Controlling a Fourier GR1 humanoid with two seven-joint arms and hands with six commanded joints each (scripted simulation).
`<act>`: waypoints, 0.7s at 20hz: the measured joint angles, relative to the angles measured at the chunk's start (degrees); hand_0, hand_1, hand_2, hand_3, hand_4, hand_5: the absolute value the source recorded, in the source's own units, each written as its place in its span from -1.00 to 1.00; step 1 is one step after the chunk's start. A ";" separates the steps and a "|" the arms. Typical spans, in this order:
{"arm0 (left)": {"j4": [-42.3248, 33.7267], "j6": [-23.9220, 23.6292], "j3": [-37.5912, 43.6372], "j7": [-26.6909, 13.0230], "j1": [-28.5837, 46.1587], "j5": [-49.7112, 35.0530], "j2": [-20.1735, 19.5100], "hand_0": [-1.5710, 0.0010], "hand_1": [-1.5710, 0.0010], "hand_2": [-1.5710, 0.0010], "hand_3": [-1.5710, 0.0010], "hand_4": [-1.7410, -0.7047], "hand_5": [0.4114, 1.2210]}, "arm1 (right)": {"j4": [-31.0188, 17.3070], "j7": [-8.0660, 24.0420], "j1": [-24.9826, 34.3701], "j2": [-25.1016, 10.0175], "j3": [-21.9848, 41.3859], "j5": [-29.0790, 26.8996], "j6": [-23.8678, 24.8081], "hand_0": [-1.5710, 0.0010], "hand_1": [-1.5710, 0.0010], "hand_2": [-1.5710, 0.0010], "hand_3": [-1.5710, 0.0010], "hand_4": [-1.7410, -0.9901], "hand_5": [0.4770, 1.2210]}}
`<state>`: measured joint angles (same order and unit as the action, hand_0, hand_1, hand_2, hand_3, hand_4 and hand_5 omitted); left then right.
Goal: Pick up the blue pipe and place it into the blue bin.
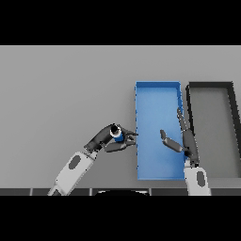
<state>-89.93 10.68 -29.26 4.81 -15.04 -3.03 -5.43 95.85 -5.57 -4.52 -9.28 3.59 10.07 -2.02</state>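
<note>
Blue pipe: the blue pipe point(118, 137) sat a little below the middle of the view, at about 6 o'clock from centre, a short blue piece with a pale end facing up-left.
Left robot hand: the left robot hand point(109, 140) came in from the 7 o'clock corner on its white and grey arm, and its fingers and thumb were curled round the blue pipe, clamped on it from above and below.
Pipe against bin: the pipe was just beside the left wall of the blue bin point(138, 141), at the bin's 9 o'clock side, still outside it; the dark fingertips reached to the wall's edge, and whether they touched it I could not tell.
Blue bin: a long blue tray lying right of centre on the grey bench point(61, 94), its long sides running from 12 to 6 o'clock.
Right robot hand: the right robot hand point(186, 141) rose from the 5 o'clock edge over the bin's right side, fingers straight and spread apart from the thumb, holding nothing.
Black bin: a black bin point(234, 122) lay just beside the blue bin at its 3 o'clock side, parallel to it.
Height of pipe: whether it was lifted off the bench or resting on it could not be told.
</note>
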 measured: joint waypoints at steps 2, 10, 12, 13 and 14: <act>-0.56 0.12 0.25 -1.11 0.35 0.64 0.15 -1.00 -1.00 -1.00 -1.00 -0.47 1.00 | 0.24 -0.74 -0.57 0.06 0.14 0.79 0.64 1.00 1.00 1.00 1.00 0.60 -0.55; -0.18 2.63 1.42 -0.35 1.06 2.31 1.46 -1.00 -1.00 -1.00 -1.00 -0.47 1.00 | 10.53 -0.63 -9.39 2.01 2.27 6.72 6.02 1.00 1.00 0.95 1.00 0.45 -0.54; -0.10 3.18 1.57 -0.92 0.89 2.83 2.04 -1.00 -1.00 -1.00 -1.00 -0.47 1.00 | 13.27 -2.48 -9.03 2.15 2.07 -1.63 0.58 1.00 0.97 0.89 1.00 0.44 -0.60; -0.25 3.52 2.06 -0.81 1.10 2.47 2.15 -1.00 -1.00 -1.00 -1.00 -0.47 1.00 | 15.10 -0.30 -7.99 1.04 2.12 -6.06 -3.00 1.00 0.97 0.86 1.00 0.42 -0.64; -0.28 3.59 1.75 -1.10 1.22 3.16 2.75 -1.00 -1.00 -1.00 -1.00 -0.47 1.00 | 16.38 3.35 -6.66 -0.11 2.35 -9.27 -5.63 1.00 0.96 0.85 1.00 0.40 -0.65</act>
<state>-90.21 14.27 -27.51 3.71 -13.83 0.13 -2.68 112.22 -2.23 -11.19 -9.39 5.94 0.80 -7.65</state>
